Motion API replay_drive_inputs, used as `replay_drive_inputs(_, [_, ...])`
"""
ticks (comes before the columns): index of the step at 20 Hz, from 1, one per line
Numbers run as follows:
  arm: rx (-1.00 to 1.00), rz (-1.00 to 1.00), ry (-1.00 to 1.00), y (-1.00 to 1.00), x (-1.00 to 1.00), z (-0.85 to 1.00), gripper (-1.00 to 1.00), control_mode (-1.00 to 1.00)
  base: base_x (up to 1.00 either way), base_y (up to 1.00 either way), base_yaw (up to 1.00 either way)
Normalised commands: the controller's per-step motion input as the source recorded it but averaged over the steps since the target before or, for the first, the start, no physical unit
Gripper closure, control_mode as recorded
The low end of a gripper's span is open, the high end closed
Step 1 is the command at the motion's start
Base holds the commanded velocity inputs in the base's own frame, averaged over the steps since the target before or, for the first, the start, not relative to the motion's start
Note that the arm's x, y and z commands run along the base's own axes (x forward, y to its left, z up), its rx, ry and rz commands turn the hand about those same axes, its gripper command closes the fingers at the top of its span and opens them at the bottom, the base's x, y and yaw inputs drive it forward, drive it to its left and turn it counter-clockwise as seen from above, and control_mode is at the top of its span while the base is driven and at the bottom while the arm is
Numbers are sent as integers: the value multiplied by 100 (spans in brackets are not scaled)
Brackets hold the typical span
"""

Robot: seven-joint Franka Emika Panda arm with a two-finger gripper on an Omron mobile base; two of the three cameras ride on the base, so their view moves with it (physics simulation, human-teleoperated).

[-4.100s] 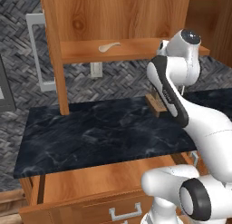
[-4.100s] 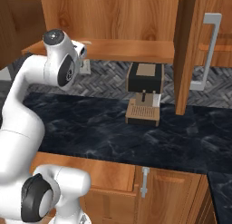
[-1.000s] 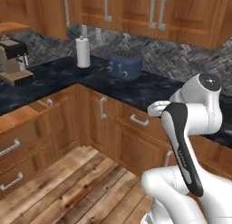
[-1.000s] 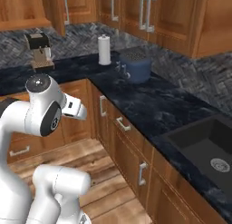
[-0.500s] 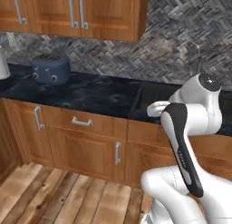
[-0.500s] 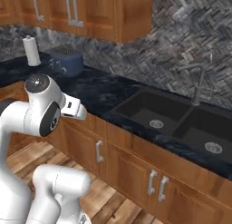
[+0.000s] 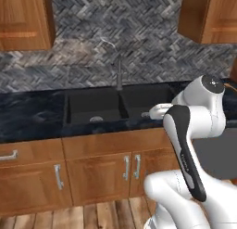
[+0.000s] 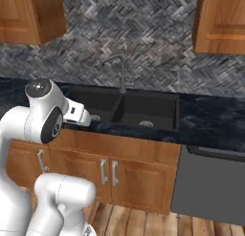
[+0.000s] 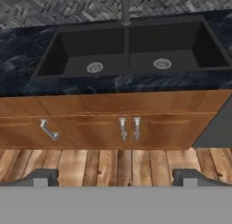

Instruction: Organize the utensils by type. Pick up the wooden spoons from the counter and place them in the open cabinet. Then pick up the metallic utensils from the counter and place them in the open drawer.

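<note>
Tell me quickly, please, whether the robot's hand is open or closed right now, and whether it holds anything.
Hand: open, its fingertips wide apart with nothing between them, pointed at the double sink and the base cabinets below.

The black marble-look countertop with faint bluish-white veins runs level along the herringbone wall, above orange-brown wooden doors. A dark double basin is sunk into it. A wooden spoon lies on the countertop, partly in view behind the arm.

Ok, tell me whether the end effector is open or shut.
Open. In the hand view the end effector shows its two fingertips standing far apart with nothing between them.
</note>
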Motion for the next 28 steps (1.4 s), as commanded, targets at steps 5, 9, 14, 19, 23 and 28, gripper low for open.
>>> replay_drive_inputs(5, [0, 0, 0, 0, 0, 0, -100, 100, 0, -58, -73])
replay_drive_inputs(9, [0, 0, 0, 0, 0, 0, -100, 100, 0, -68, -47])
replay_drive_inputs(14, [0, 0, 0, 0, 0, 0, -100, 100, 15, -64, -10])
replay_drive_inputs(19, [0, 0, 0, 0, 0, 0, -100, 100, 43, -48, 33])
replay_drive_inputs(23, [0, 0, 0, 0, 0, 0, -100, 100, 35, -44, 44])
replay_drive_inputs(28, [0, 0, 0, 0, 0, 0, -100, 100, 40, -51, 23])
